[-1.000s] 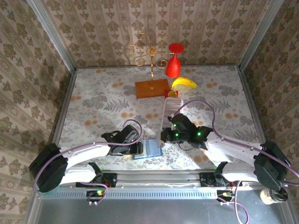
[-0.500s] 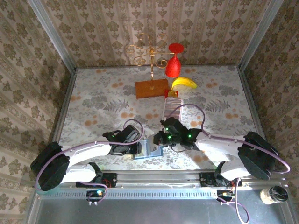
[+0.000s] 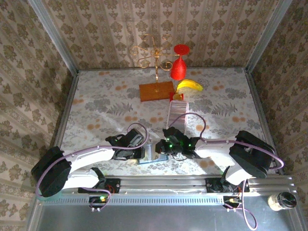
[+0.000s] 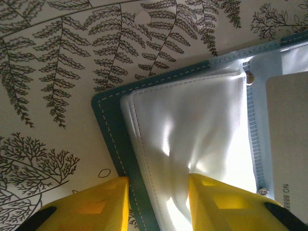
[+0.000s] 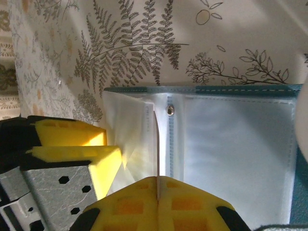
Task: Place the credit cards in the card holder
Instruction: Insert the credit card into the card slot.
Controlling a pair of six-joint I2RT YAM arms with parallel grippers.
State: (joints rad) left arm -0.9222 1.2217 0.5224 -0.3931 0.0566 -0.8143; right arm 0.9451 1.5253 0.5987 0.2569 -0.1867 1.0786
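Note:
The teal-blue card holder lies open near the table's front edge, its clear sleeves up. My left gripper straddles its left edge, with one yellow finger against the teal cover and the other pressing the crumpled sleeve. My right gripper is shut on one of the credit cards, seen edge-on. The card's tip stands at the sleeve opening beside a rivet. The right sleeve is empty. More credit cards stand in a ribbed row farther back.
A wooden block carrying a gold candelabra, a red goblet and a banana stand at the back. The left gripper's yellow fingers sit close beside the right gripper. Patterned walls enclose the table.
My right gripper has carried its card leftward and nearer, from beside the row to over the holder. The left jaws have narrowed onto the holder's edge.

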